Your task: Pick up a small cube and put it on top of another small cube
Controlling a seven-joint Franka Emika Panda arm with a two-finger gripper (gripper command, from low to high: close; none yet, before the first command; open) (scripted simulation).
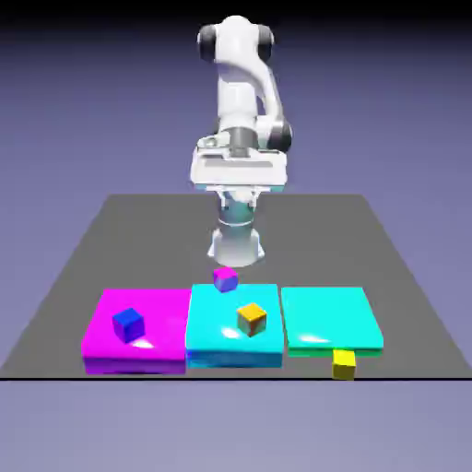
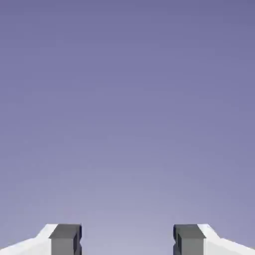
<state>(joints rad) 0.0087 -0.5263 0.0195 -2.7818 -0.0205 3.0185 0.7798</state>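
Note:
The small cube (image 1: 344,364) is bright yellow and sits on the grey table near its front edge, just in front of the green-teal pad (image 1: 332,318). A small purple cube (image 1: 225,278) rests at the far edge of the cyan pad (image 1: 232,346). My gripper (image 1: 238,187) hangs high above the table's far half, well away from every cube. In the hand view the gripper (image 2: 127,241) is open, with two grey fingertips (image 2: 65,239) wide apart, nothing between them, and only the backdrop ahead. No cube appears in that view.
An orange-amber cube (image 1: 251,319) lies on the cyan pad and a blue cube (image 1: 128,324) on the magenta pad (image 1: 138,350). The three flat pads lie side by side along the table's front edge. The robot's base (image 1: 236,244) stands behind them.

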